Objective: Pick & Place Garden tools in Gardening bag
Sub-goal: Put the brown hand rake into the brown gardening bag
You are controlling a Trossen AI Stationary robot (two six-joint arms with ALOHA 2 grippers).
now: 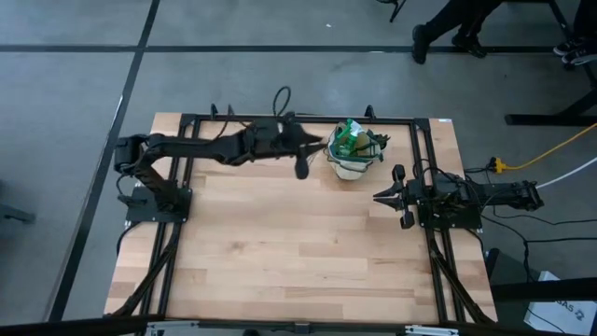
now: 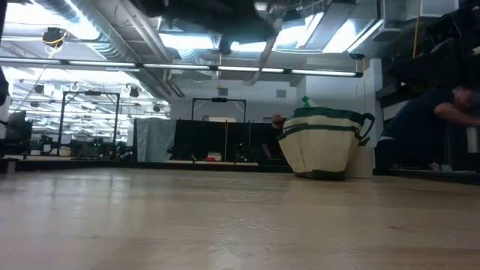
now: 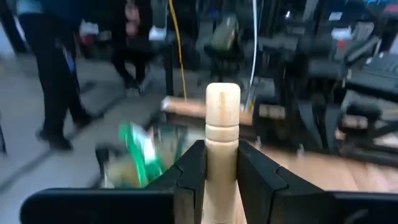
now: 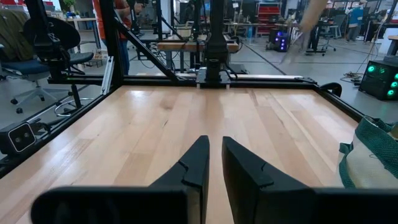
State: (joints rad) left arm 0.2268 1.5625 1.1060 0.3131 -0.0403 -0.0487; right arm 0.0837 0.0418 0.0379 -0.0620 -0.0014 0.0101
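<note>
Left gripper, jaws clamped on a wooden tool handle, rigid and probably light, held just beside the soft gardening bag at the tabletop's far edge; right gripper idles, jaws nearly together.

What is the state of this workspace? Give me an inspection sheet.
Surface: wooden table, bare apart from the bag.
Job's things: bag upright near the far edge, with green items sticking out. One tool, wooden handle, is in the left pincer; its type cannot be told.
Clutter: nothing seen.
Grippers: left pincer is shut on the tool, beside the bag. Right pincer is at the table's right side, fingers close together, holding nothing.
Cables: yellow cable and black cables on the floor to the right.
Surroundings: person's legs beyond the table.
</note>
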